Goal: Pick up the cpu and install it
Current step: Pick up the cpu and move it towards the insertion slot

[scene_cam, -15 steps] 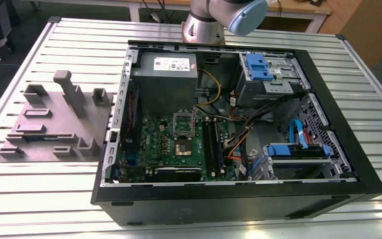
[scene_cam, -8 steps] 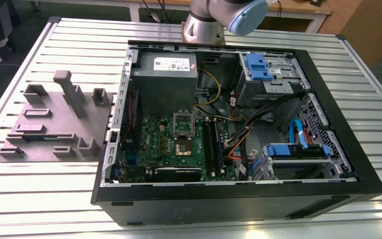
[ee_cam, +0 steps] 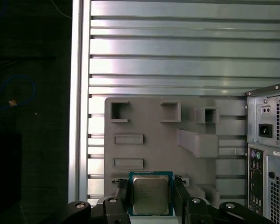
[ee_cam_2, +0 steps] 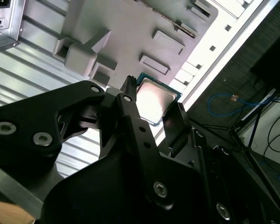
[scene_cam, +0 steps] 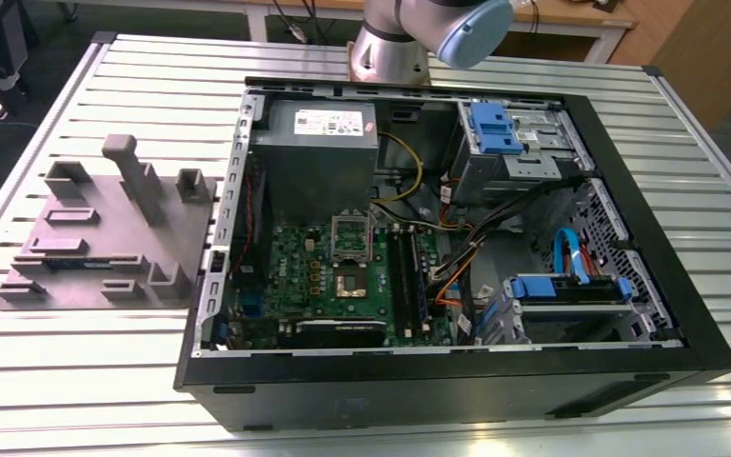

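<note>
Clamping the cpu (ee_cam: 150,196) by two opposite edges, the gripper (ee_cam: 150,189) holds it flat between its black fingers (ee_cam: 122,198), with the metal top facing the camera in both wrist views (the lid throws back a bright glare in the second wrist view). The chip hangs off to one side of the open computer case (scene_cam: 467,386). It is seen against the grey moulded tray (ee_cam: 154,123), which lies just beside the case, on the exterior view's left of it. Tray and case both rest on a table (scene_cam: 493,57) of ribbed aluminium slats, pale and shiny, that run across under the case. Inside the case lies a green motherboard (scene_cam: 292,262), with a grey power supply (scene_cam: 315,143) next to it toward the arm (scene_cam: 398,43), whose silver column rises behind the case. Past the table's edge, away from the case, the room's floor is dark, with a loose blue cable (ee_cam: 18,88) on it. Behind the case stands wooden furniture (scene_cam: 677,48).
</note>
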### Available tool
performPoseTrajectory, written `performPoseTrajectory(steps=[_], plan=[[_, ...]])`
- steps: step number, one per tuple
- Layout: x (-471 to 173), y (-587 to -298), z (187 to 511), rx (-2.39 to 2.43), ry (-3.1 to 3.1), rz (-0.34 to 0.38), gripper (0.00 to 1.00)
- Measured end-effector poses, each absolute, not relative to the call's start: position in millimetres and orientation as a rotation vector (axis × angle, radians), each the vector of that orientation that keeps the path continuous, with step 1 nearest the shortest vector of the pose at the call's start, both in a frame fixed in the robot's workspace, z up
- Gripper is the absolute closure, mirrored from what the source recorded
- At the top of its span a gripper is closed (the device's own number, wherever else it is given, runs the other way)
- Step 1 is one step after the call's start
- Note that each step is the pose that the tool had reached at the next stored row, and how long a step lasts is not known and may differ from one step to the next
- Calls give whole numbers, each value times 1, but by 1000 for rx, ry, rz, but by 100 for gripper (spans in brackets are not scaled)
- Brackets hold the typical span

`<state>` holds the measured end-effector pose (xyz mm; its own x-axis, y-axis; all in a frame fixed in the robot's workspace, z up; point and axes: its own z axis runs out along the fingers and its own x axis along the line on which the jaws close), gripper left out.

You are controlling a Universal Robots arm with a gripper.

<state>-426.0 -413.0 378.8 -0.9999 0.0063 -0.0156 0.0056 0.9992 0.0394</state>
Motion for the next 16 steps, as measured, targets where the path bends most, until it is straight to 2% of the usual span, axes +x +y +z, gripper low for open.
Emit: performPoseTrajectory(steps=[16], plan=[[-420,-413,379,9,3125,61,53]])
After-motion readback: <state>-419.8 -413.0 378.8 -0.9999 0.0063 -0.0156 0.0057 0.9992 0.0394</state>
